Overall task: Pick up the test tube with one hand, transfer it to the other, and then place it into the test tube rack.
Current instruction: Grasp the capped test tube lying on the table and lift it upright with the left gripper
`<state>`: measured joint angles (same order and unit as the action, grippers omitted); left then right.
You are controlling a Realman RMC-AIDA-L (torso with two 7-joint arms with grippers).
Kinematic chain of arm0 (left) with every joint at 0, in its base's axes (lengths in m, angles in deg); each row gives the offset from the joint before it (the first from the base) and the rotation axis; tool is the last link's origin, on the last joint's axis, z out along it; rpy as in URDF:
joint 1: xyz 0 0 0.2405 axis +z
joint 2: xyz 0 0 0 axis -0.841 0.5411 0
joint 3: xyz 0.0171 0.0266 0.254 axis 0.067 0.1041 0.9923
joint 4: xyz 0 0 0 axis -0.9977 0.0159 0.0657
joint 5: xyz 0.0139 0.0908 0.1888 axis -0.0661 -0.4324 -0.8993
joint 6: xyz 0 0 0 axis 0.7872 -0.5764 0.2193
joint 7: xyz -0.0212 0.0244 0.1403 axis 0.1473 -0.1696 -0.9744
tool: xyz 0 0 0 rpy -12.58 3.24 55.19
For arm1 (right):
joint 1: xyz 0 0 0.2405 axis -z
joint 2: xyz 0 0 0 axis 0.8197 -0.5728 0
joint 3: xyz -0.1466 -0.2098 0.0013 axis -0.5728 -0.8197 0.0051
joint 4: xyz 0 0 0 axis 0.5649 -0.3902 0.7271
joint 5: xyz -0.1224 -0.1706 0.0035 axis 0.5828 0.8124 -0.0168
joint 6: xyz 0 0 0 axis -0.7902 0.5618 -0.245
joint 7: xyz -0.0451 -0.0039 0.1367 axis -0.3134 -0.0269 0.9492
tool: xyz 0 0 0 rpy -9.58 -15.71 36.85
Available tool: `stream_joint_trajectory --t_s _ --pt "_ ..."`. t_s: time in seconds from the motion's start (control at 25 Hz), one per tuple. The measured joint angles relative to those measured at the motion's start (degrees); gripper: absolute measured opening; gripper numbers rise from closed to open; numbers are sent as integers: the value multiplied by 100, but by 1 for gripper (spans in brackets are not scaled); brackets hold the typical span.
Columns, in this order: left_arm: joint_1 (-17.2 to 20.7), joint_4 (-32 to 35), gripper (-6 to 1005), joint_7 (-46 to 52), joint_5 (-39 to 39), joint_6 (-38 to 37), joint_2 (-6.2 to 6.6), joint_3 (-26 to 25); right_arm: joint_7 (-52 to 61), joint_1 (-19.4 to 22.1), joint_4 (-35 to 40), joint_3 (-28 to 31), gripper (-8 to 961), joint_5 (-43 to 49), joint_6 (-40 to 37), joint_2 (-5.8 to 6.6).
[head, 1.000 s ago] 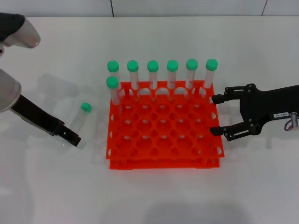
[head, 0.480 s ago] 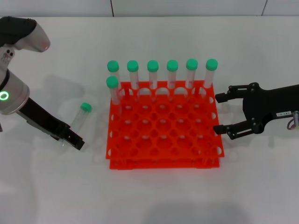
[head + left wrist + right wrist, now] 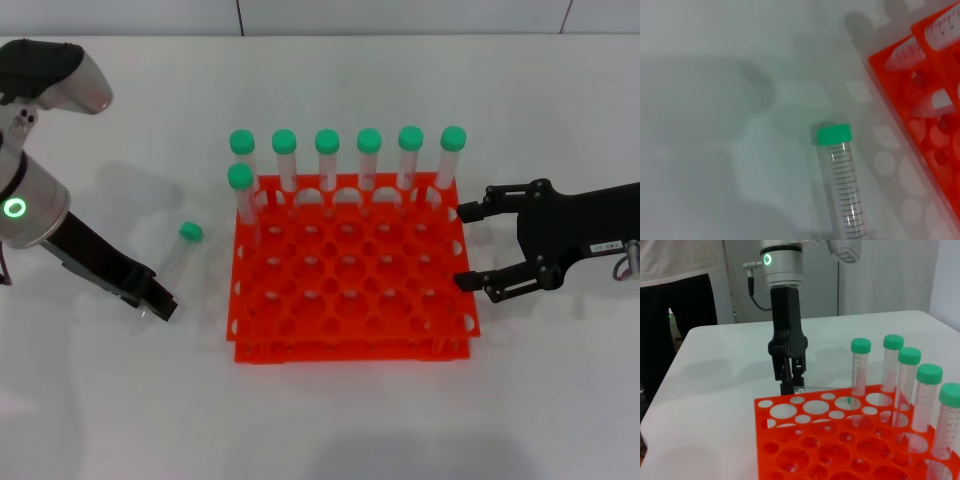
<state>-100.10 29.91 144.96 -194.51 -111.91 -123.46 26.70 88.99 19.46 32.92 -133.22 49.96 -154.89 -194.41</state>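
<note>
I see the slim clear green-capped test tube [image 3: 176, 262] lying on the white table [image 3: 330, 420] left of the bright orange-red holed rack [image 3: 350, 290], my unlabelled black left gripper [image 3: 157, 303] at its near end, grip unclear, my labelled right gripper [image 3: 474, 247] spread wide beside the rack's right edge

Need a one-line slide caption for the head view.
Left gripper at the lying test tube; open right gripper beside the test tube rack.
</note>
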Motion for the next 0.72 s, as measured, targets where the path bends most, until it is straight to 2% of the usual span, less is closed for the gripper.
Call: stream_joint_trajectory --t_s 0.72 --pt "4 -14 428 103 -77 38 -19 202 0 7 18 0 855 37 -30 -16"
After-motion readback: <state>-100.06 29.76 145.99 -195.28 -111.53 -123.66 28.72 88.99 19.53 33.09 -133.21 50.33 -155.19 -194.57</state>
